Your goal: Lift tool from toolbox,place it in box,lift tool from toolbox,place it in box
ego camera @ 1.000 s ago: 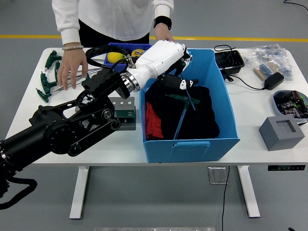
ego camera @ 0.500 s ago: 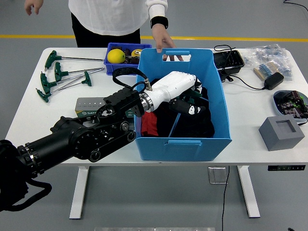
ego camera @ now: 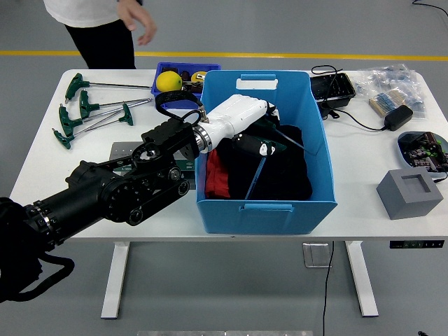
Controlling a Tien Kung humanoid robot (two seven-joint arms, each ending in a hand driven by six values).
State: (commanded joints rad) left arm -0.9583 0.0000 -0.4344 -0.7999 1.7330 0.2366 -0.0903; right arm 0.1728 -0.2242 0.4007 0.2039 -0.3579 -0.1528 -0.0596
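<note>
- Green-handled T-wrench [ego camera: 280, 137] lies inside the blue box [ego camera: 318, 140], handle up near the hand, thin shaft slanting down across the black cloth [ego camera: 287, 171] towards the near wall.
- The left hand [ego camera: 260, 136] is over the box interior, white forearm reaching in across the left wall; dark fingers [ego camera: 253, 145] are curled down by the handle, though whether they grip it or have let go I cannot tell from here.
- Red cloth [ego camera: 215, 176] peeks out at the box's left side, under the arm.
- Judging by this, we're at the placing step: the tool is in the box and the hand has yet to clear out.
- Next call: make sure the fingers are off the wrench, then lift up over the left wall without snagging the rim or the cloth.
- Left of the box, more T-wrenches [ego camera: 91, 112] wait on the table [ego camera: 42, 154], a likely next pick; a small blue bin [ego camera: 162, 94] with a yellow ball [ego camera: 169, 81] sits behind.
- A person's hand [ego camera: 138, 17] hangs at the far edge, touching nothing.
</note>
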